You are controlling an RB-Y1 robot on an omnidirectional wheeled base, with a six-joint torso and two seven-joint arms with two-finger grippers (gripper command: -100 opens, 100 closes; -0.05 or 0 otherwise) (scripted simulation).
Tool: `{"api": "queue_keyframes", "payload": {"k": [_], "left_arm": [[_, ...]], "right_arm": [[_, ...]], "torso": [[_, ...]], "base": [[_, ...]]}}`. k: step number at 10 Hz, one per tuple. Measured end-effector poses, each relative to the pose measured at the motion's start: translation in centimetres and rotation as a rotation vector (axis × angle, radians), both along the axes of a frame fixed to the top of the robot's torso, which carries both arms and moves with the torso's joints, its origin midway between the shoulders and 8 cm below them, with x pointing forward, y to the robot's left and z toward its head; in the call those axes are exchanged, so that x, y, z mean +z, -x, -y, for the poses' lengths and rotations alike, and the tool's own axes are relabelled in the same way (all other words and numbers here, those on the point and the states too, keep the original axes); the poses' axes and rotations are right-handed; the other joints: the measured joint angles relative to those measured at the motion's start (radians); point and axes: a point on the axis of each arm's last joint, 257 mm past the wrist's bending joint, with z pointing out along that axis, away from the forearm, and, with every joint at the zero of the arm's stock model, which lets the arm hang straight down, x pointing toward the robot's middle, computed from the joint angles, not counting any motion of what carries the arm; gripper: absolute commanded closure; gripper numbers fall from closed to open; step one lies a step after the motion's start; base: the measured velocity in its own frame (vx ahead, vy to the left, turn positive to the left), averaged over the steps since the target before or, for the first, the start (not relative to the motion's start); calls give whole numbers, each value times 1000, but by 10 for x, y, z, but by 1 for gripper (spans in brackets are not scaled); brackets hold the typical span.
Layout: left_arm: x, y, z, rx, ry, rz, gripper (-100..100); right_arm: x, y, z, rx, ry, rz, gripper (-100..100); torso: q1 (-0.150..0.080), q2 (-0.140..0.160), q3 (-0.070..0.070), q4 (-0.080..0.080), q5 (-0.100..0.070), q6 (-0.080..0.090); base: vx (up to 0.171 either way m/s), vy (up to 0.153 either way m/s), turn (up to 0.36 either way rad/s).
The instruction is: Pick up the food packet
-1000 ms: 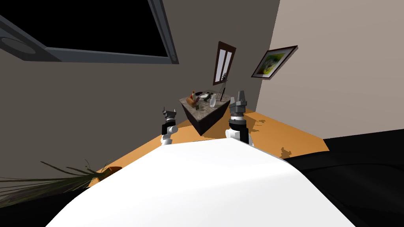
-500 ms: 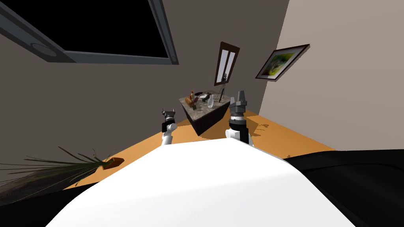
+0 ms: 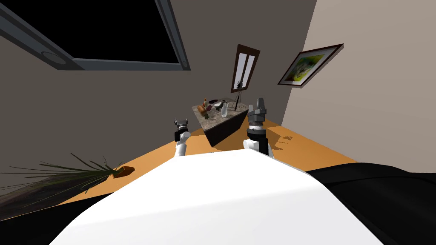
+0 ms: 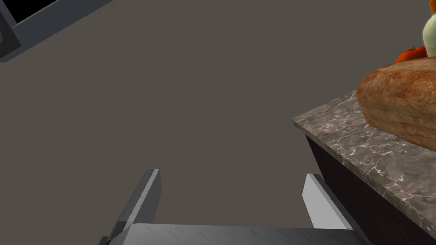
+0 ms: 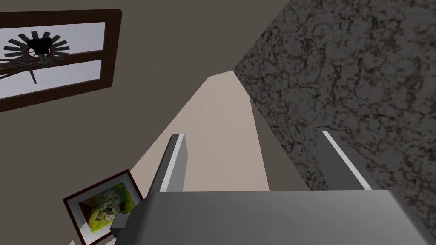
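Note:
A dark table with a marbled grey top [image 3: 215, 121] stands ahead of me against the wall. On it are a brown loaf [image 3: 201, 109] and, right beside the loaf, a small dark green thing [image 3: 208, 115] that may be the food packet. My left gripper [image 3: 182, 122] is open and hangs short of the table's near corner. In the left wrist view the left gripper [image 4: 232, 187] is open and holds nothing. The loaf [image 4: 400, 102] lies on the table top [image 4: 374, 157] off to one side of it. My right gripper [image 3: 257, 104] is raised beside the table; the right gripper [image 5: 255, 157] is open and holds nothing.
The table top also carries a pale vase [image 3: 224, 110], a bowl [image 3: 218, 103], a bottle [image 3: 205, 102] and a red fruit [image 4: 411, 53]. A potted plant [image 3: 123, 171] lies on the orange floor [image 3: 298, 149] to my left. A black area lies at the right.
The whole head view has shifted: I have turned and moved a little, so the table sits slightly further left. Both arms keep their pose.

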Motion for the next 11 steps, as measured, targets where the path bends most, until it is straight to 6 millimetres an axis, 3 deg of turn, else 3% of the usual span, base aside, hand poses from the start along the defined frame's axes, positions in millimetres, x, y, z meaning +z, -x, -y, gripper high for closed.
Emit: {"api": "queue_keyframes", "payload": {"k": [8,11], "left_arm": [[-40,-12,-51,101,189,-31,-100],[-57,-13,-71,150,277,-37,-100]], "right_arm": [[0,0,0,0,0,0,0],[0,0,0,0,0,0,0]], "torso": [[-2,-1,0,0,0,0],[-7,-3,-2,-1,-2,0]], "base": [[19,-171,36],[56,-232,5]]}}
